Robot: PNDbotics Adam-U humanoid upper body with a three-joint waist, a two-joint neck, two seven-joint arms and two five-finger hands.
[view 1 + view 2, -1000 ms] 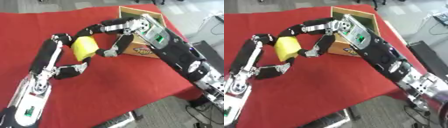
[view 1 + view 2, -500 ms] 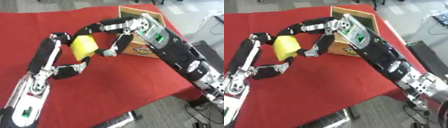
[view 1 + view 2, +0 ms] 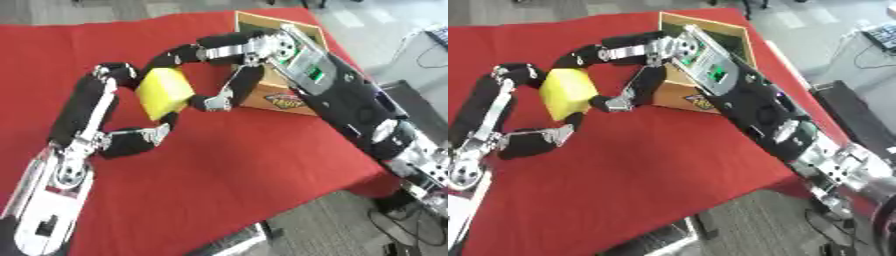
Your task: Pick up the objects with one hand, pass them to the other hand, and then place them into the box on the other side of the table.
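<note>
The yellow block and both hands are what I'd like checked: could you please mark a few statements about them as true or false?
1. The yellow block is held above the red tablecloth, not lying on it. True.
2. The left hand has its fingers curled round the block. True.
3. The right hand rests idle near a lower corner. False: it reaches to the block, with one finger over the top and another at its lower right side.
4. The cardboard box stands on the robot's left side of the table. False: it stands at the far right, under the right arm.
5. The block is already inside the box. False: it is held to the left of the box.
</note>
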